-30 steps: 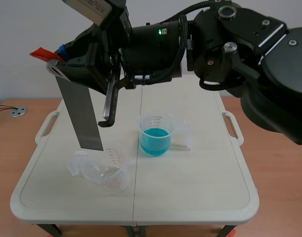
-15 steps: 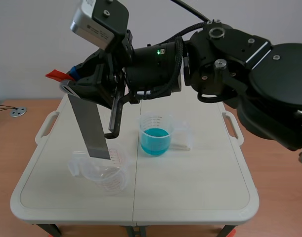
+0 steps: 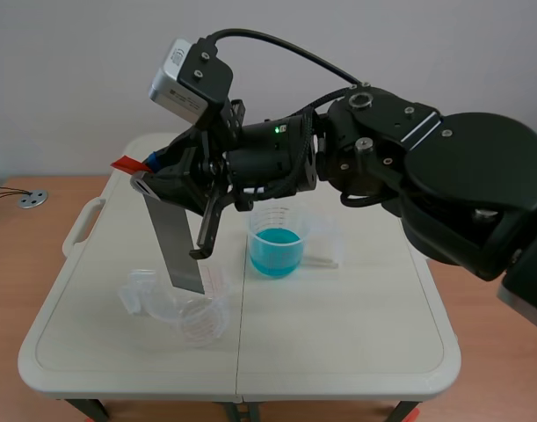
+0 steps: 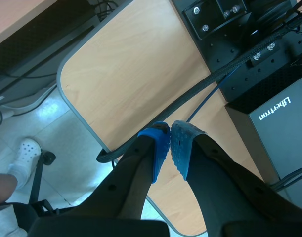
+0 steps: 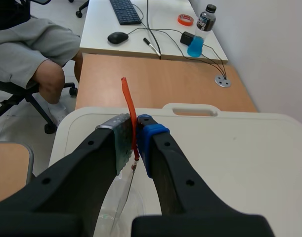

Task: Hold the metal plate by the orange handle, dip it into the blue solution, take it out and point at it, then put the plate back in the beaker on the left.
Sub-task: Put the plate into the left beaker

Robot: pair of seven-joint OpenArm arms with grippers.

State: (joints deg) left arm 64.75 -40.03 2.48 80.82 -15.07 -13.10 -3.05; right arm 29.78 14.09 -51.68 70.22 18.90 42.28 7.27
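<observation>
The metal plate (image 3: 178, 251) hangs steeply, slightly tilted, with its lower end in the mouth of the clear empty beaker (image 3: 196, 315) with red graduations. Contact with the beaker wall or floor cannot be determined. The orange handle (image 3: 125, 163) at the plate's upper end stands well above this beaker and projects past the fingers.

The right gripper (image 3: 149, 173) is clamped on the handle. In the right wrist view the orange strip (image 5: 129, 106) is pressed between the two pads of the gripper (image 5: 133, 129), with the beaker directly below. The right arm enters from the right side and reaches across the middle to a position above the beaker.

The second beaker (image 3: 278, 237), holding the blue solution (image 3: 275, 250), stands upright near the empty beaker, toward the right arm's side and slightly farther from the robot. Both beakers rest on the white folding table (image 3: 356, 325).

The left gripper (image 4: 169, 136) is away from the beaker. Its blue pads are closed together with nothing between them, over a wooden desk (image 4: 126, 64) and floor.
</observation>
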